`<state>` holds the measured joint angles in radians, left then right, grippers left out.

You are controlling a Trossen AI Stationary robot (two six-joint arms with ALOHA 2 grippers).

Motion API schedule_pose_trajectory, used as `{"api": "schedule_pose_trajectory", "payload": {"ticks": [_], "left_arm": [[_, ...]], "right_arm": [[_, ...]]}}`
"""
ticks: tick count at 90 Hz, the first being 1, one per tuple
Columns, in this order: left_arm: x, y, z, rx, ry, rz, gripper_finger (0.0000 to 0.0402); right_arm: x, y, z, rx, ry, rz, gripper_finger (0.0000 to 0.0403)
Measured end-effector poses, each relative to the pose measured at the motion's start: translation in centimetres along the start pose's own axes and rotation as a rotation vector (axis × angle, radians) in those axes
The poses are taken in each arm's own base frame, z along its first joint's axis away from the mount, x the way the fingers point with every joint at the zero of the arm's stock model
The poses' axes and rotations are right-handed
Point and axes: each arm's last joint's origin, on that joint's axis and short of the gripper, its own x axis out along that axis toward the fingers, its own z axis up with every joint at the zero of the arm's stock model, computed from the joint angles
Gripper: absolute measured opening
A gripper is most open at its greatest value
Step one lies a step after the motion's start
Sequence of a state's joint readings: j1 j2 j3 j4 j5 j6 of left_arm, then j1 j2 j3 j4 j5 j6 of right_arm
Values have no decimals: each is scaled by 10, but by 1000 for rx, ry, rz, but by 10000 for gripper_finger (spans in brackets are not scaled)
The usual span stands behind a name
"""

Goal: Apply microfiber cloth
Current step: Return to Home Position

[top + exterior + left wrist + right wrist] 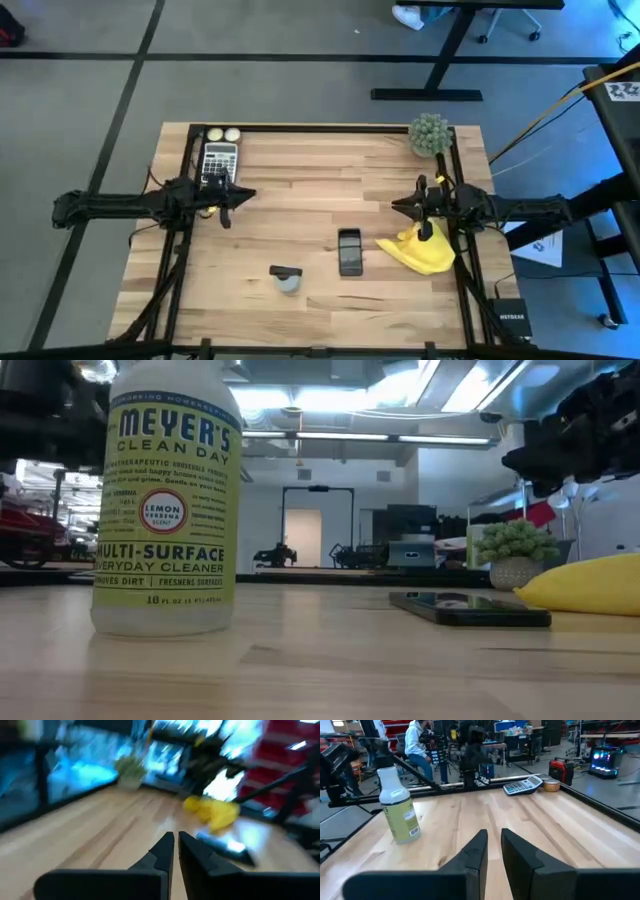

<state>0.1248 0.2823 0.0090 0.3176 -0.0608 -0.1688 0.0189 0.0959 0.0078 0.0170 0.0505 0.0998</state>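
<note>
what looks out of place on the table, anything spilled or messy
Only the microfiber cloth: it lies crumpled in a heap near the right edge of the table, beside the phone, not spread flat. The spray bottle stands upright, and nothing looks spilled.

High camera looks straight down; low camera, level, shares the phone (349, 251).
</note>
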Motion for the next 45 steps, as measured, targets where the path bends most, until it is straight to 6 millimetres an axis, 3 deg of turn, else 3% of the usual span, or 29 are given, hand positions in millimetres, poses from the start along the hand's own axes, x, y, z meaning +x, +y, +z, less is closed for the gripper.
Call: {"api": "schedule_pose_trajectory", "payload": {"ticks": [17,27,45], "left_arm": [[-10,-1,4,14,-46,-19,8],[-16,1,-7,-35,44,44,8],[-18,1,-2,7,-12,89,8]], "right_arm": [[0,0,0,0,0,0,40],[0,0,0,0,-1,0,40],[0,0,0,0,0,0,40]]}}
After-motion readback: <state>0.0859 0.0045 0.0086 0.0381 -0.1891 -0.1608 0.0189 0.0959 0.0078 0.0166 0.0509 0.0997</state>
